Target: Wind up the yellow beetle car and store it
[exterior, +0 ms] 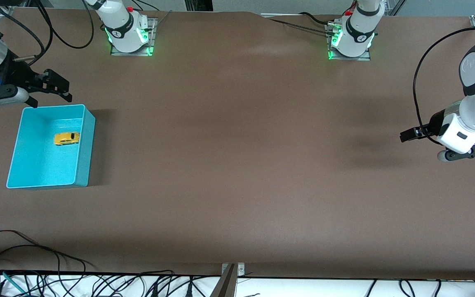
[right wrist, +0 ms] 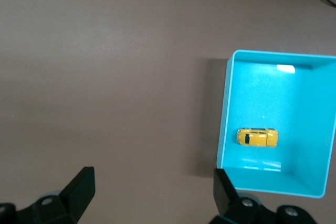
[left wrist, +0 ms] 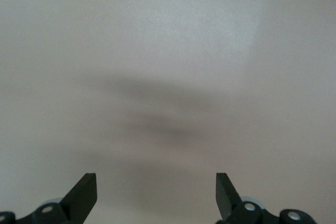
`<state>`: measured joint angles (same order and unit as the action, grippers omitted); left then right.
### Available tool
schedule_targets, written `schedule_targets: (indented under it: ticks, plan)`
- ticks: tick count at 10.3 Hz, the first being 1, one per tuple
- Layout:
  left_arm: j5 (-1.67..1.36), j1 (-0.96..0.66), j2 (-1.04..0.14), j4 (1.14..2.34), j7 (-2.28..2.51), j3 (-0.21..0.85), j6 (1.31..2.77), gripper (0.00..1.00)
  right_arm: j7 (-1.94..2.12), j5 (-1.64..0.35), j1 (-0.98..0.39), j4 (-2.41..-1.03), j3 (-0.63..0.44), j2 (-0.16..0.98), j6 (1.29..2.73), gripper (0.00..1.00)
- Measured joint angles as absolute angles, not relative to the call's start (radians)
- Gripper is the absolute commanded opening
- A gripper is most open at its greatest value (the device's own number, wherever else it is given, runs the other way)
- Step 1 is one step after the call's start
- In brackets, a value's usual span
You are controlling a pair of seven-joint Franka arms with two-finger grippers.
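Note:
The yellow beetle car (exterior: pixel 66 138) lies on its wheels inside the turquoise bin (exterior: pixel 85 144), on the bin's floor in the half farther from the front camera. It shows in the right wrist view too (right wrist: pixel 257 137), inside the bin (right wrist: pixel 224 124). My right gripper (exterior: pixel 52 98) is open and empty, up in the air over the table just past the bin's edge toward the robots' bases; in its own view (right wrist: pixel 154 190) the fingers frame bare table beside the bin. My left gripper (exterior: pixel 411 135) is open and empty, waiting over bare table at the left arm's end (left wrist: pixel 156 192).
The brown table (exterior: pixel 237 165) carries only the bin. Loose cables (exterior: pixel 35 255) lie along the edge nearest the front camera. The arm bases (exterior: pixel 130 33) stand at the opposite edge.

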<state>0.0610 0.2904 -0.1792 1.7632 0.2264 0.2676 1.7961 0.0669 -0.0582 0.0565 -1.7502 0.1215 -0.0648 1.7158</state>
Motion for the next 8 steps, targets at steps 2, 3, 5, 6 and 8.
schedule_targets:
  ticks: [2,3,5,6,8]
  plan:
    - [0.061,0.29,-0.179,1.763,0.226,0.268,1.796,1.0,0.035,-0.036,0.037,-1.749,0.114,-0.065,1.703,1.0]
    - [0.061,0.29,-0.179,1.763,0.226,0.268,1.796,1.0,0.034,-0.018,0.037,-1.748,0.113,-0.065,1.702,1.0]
    - [0.061,0.291,-0.179,1.763,0.212,0.267,1.796,1.0,0.034,-0.01,0.037,-1.746,0.111,-0.065,1.702,1.0]
    - [0.061,0.291,-0.179,1.763,0.185,0.267,1.796,1.0,0.034,-0.01,0.037,-1.743,0.11,-0.064,1.702,1.0]
    - [0.061,0.293,-0.179,1.763,0.15,0.265,1.796,1.0,0.034,-0.009,0.037,-1.735,0.106,-0.058,1.702,1.0]
